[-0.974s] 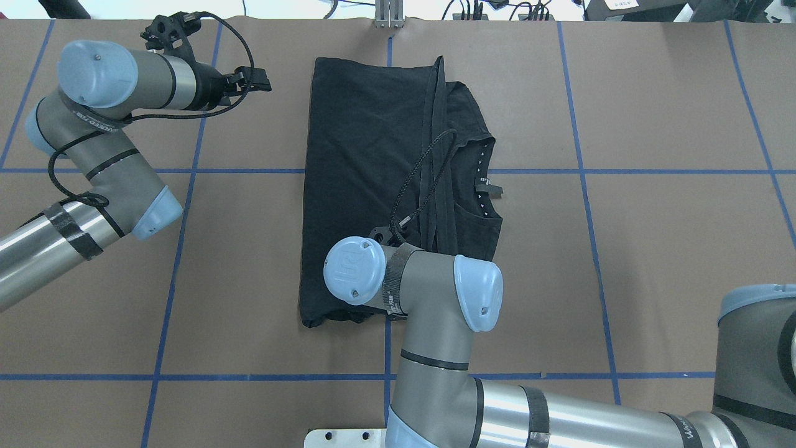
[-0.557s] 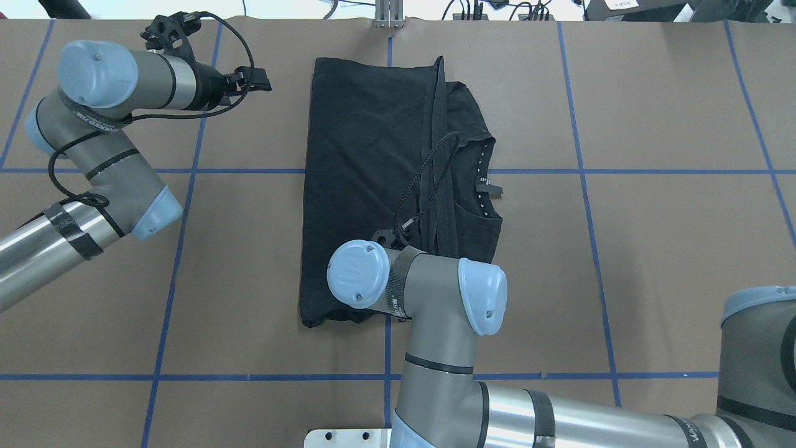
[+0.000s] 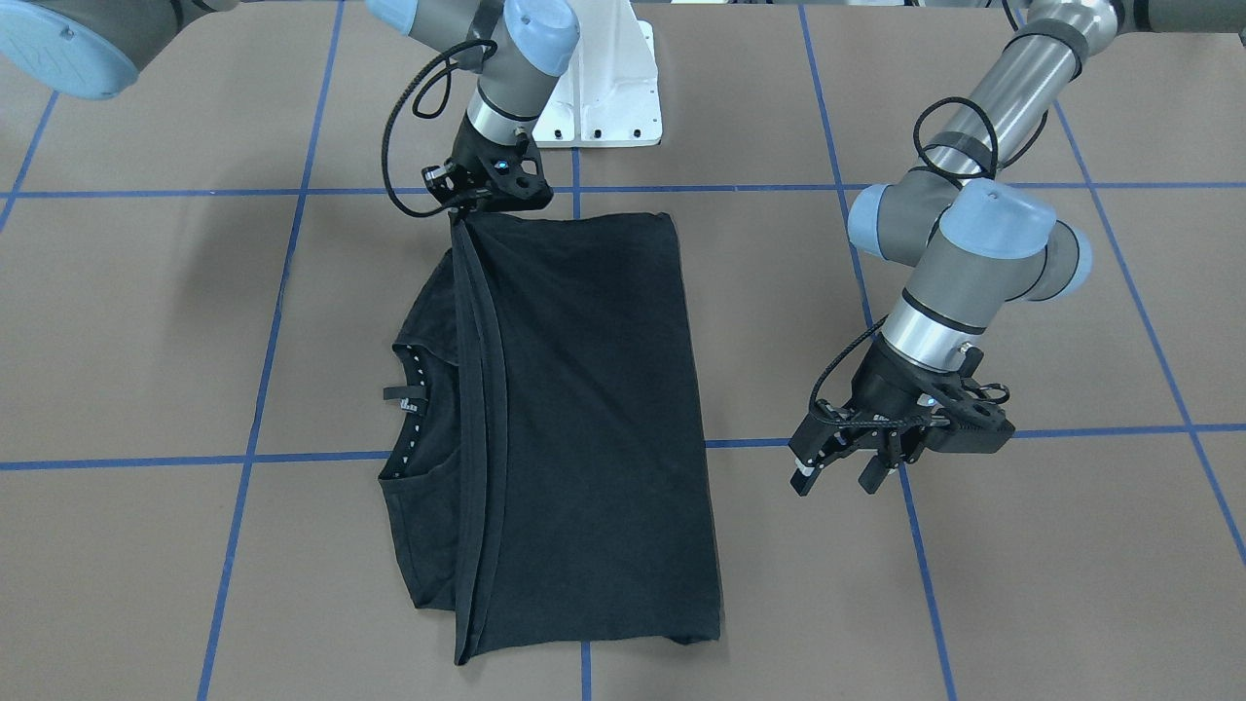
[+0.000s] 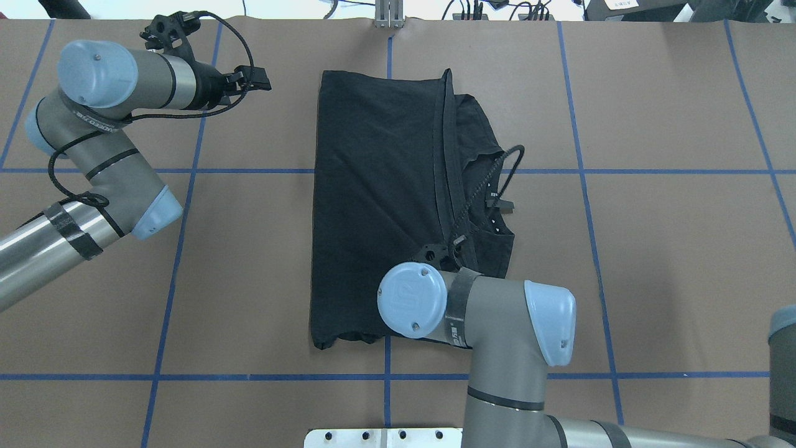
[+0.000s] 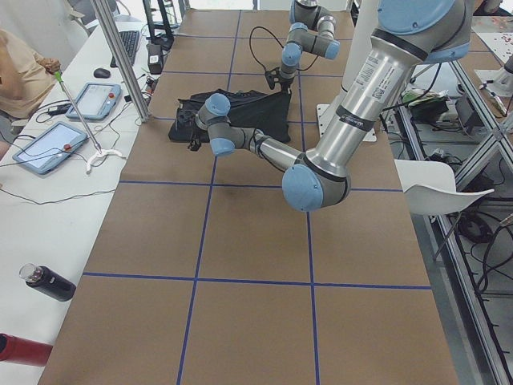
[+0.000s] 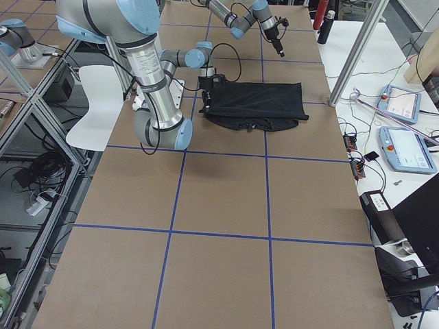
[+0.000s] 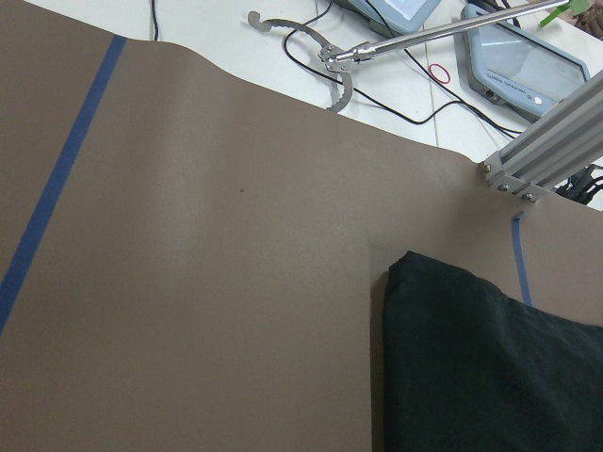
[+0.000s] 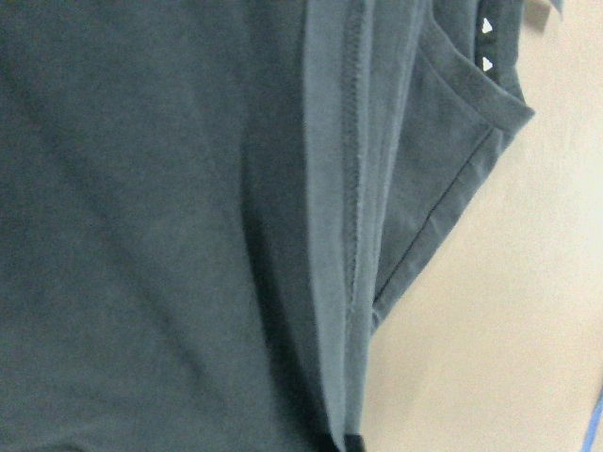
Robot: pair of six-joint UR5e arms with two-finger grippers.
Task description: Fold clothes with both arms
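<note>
Pinching a hem corner of the black T-shirt (image 3: 584, 409) just in front of the pedestal base (image 3: 608, 88), right pincer (image 3: 474, 202) is clamped, likely to drag the fold; left pincer (image 3: 839, 472) gapes empty, parked farther out. Rest of shirt lies on worktop (image 3: 973, 584).

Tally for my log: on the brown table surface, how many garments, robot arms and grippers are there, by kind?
Garments: 1, the black T-shirt
Robot arms: 2, the left arm and the right arm
Grippers: 2, the left gripper with jaws open, the right gripper shut on the shirt's edge
Total: 5
</note>
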